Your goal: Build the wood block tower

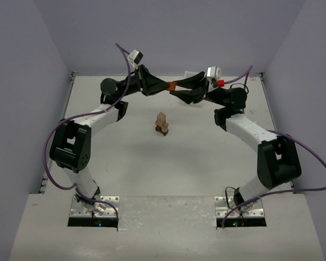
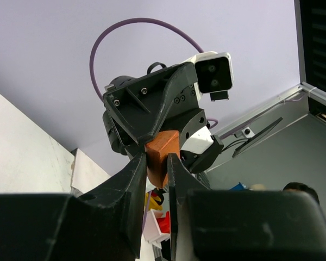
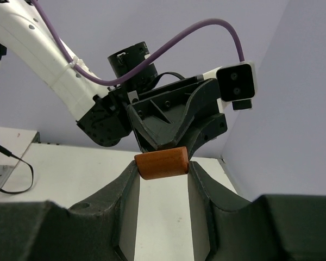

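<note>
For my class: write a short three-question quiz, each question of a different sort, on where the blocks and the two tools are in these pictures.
1. True or false: the orange-brown block lies on the table.
2. Where does the wood block tower stand? A) near the table's middle B) beside the left arm's base C) against the far wall
3. Fill in: the left tool is shut on ___ block(s).
Key: 1 false, it is in the air, also between the right tool's fingers; 2 A; 3 one.
</note>
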Robot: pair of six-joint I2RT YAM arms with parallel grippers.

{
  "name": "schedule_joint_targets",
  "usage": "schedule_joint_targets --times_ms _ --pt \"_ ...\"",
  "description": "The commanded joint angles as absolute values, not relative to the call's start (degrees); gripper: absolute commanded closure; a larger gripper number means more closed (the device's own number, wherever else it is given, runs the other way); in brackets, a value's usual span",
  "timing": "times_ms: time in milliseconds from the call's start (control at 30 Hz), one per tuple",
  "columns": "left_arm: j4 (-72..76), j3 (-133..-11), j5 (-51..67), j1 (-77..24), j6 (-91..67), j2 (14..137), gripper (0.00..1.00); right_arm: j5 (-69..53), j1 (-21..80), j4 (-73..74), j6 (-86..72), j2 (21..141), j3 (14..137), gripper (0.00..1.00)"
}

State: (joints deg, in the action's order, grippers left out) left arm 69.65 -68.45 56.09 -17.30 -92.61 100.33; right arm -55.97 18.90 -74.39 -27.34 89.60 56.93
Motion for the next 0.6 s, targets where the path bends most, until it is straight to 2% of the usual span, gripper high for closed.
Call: schedule_joint_targets --times_ms 0,67,100,133,200,267,367,467,567 --pt "65.42 -70.02 57.18 -16.96 -87.74 99.09 0.96 -57.00 19.42 -89.21 -26.75 86.78 58.45 0.87" --pt "63.23 -70.24 57.18 -16.89 -86.13 98.81 0.80 -57.35 19.41 -86.14 -25.94 85.81 58.53 0.89" --pt "61.22 -70.30 57.06 -16.66 -84.30 98.28 0.68 -57.53 19.35 -83.42 -25.05 84.98 58.54 0.89" --pt "59.89 -70.18 56.84 -16.48 -83.14 97.91 0.66 -57.57 19.27 -80.62 -24.27 84.22 58.40 0.89" --pt "57.16 -70.10 56.00 -15.83 -80.73 96.78 0.54 -57.61 19.05 -67.79 -20.87 81.62 57.99 0.90" --pt "55.86 -70.45 55.41 -15.13 -79.59 96.08 0.46 -56.62 18.90 -56.53 -15.92 78.98 57.94 0.91" --pt "53.21 -70.58 54.99 -13.27 -77.25 94.55 0.36 -49.72 18.90 -26.88 -6.69 75.33 63.10 0.93" --pt "45.17 -70.58 53.08 -11.16 -71.01 92.20 0.30 -43.07 18.81 4.98 -1.33 77.18 76.03 0.91" --pt "33.83 -71.33 49.22 -9.39 -62.35 89.15 0.26 -36.88 18.74 23.63 4.98 81.53 89.50 0.89"
